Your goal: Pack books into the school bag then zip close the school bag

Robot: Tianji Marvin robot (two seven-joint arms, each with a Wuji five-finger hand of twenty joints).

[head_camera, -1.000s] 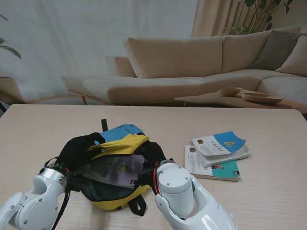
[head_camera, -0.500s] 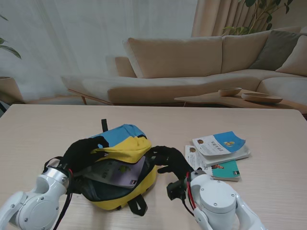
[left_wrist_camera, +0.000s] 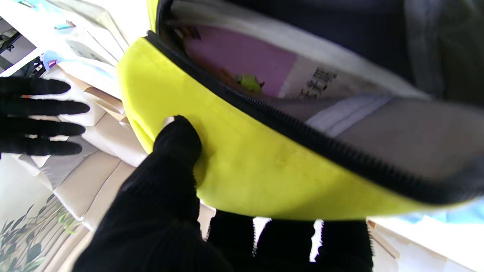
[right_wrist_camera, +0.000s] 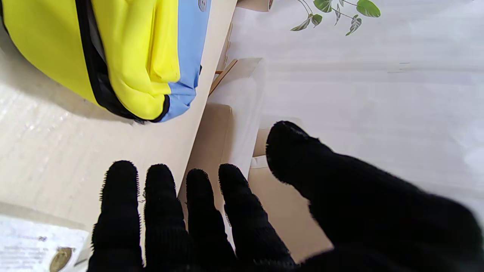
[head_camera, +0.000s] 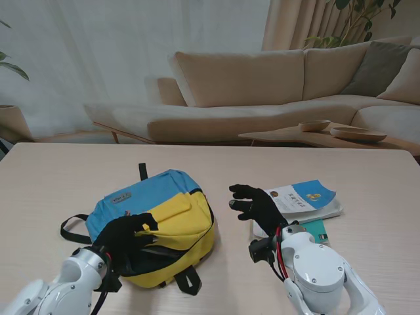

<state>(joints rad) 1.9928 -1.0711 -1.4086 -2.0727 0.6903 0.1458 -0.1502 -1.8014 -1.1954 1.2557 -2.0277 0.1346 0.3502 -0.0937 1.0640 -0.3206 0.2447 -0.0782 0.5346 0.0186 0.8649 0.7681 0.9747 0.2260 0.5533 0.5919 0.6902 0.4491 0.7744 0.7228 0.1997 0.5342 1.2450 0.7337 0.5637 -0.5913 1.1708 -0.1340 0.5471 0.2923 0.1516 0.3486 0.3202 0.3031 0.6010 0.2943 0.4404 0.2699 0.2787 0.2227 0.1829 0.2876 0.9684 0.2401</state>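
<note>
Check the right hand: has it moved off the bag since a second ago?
Yes. The right hand has left the bag and swung to the right, toward the books, fingers spread and holding nothing.

Printed Chinese characters on the books.

matt woven cloth, yellow and blue, covers the school bag (head_camera: 164, 220), edged by a black toothed zipper (left_wrist_camera: 302, 138). my left hand (head_camera: 125, 237) and right hand (head_camera: 259, 205) wear fuzzy black knit gloves. table (head_camera: 65, 177): pale wood grain, matt. books (head_camera: 300, 199): glossy paper covers.
</note>
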